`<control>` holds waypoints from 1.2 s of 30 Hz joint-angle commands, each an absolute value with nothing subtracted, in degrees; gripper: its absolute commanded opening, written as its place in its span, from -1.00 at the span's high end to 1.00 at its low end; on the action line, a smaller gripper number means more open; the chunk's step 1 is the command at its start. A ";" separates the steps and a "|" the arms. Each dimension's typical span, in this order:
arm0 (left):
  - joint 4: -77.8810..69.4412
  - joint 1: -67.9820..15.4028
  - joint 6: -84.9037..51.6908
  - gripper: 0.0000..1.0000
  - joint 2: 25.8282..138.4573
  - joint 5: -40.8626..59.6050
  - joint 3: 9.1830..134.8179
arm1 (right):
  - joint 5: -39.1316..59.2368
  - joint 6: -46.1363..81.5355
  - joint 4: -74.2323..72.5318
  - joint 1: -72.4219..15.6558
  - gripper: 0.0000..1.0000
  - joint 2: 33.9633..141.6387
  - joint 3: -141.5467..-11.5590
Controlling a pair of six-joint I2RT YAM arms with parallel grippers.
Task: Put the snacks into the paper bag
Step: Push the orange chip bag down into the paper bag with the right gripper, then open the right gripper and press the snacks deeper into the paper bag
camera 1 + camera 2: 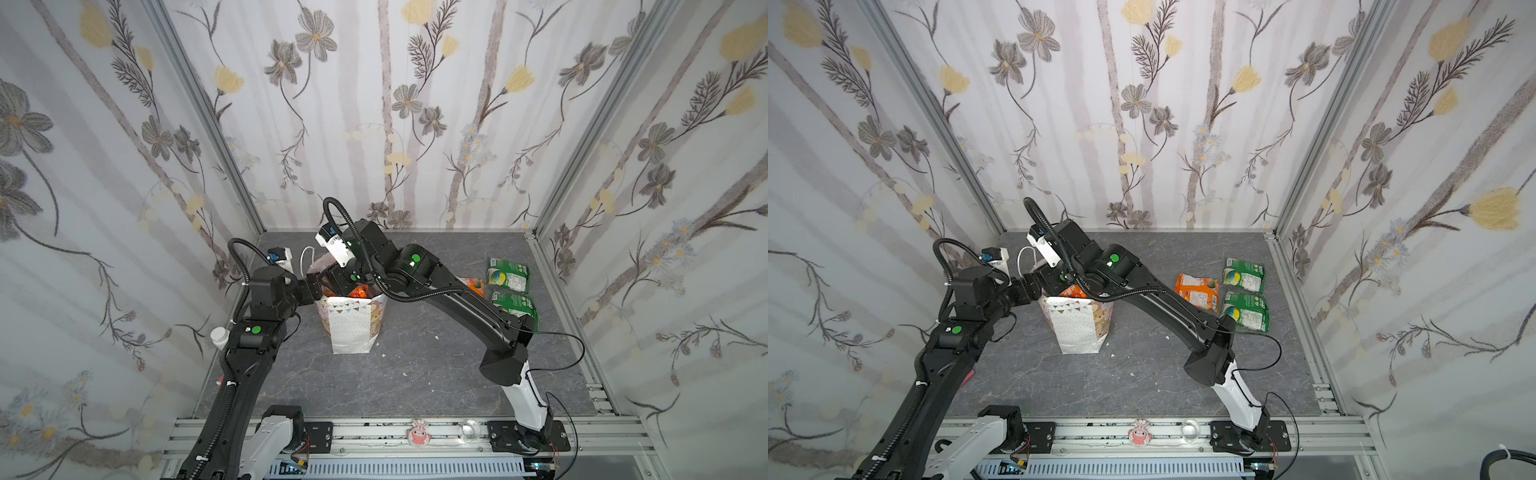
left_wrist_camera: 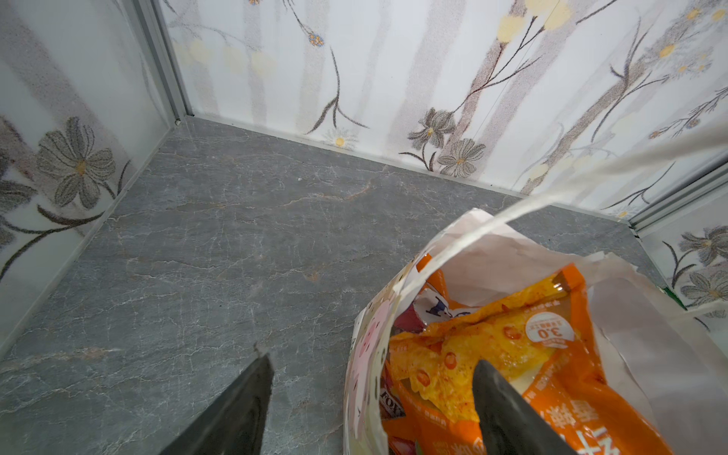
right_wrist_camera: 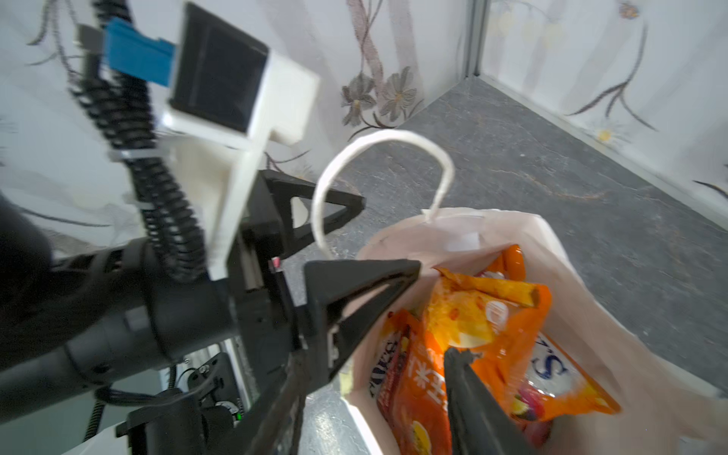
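Downward, right gripper point(image 3: 394, 356) parted, over paper bag point(image 1: 351, 328)

Bright, even light, soft shadows; top views bulge at edges; right wrist view looks slightly blurred

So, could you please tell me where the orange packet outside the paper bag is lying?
In a top view, the orange packet lies on the table to the right of the paper bag, directly left of the two green packets.

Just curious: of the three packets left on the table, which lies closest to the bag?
The orange packet; the two green packets lie beyond it, farther from the bag.
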State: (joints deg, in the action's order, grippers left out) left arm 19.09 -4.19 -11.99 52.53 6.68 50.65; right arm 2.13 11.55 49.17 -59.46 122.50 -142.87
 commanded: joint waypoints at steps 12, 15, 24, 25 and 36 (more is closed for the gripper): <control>18.10 -4.15 -11.87 -0.59 52.03 6.86 50.62 | -13.91 8.46 57.56 -56.71 0.35 123.87 -141.15; 18.12 -4.11 -11.95 -0.59 51.94 6.80 50.63 | -14.06 8.46 55.63 -56.31 0.36 125.57 -141.16; 18.11 -4.16 -11.87 -0.52 51.78 6.72 50.45 | -1.40 7.04 51.83 -55.66 0.53 128.58 -141.16; 18.11 -4.18 -11.87 -0.51 51.77 6.68 50.45 | 0.02 6.45 51.64 -55.95 0.56 128.58 -141.15; 18.11 -4.14 -11.96 -0.50 51.69 6.68 50.45 | 3.27 4.19 54.00 -57.19 0.63 131.78 -141.15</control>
State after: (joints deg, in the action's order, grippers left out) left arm 19.09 -4.14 -11.99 51.79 6.68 50.61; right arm 5.28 5.43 52.34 -56.99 130.82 -141.10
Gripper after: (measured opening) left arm 0.749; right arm 0.188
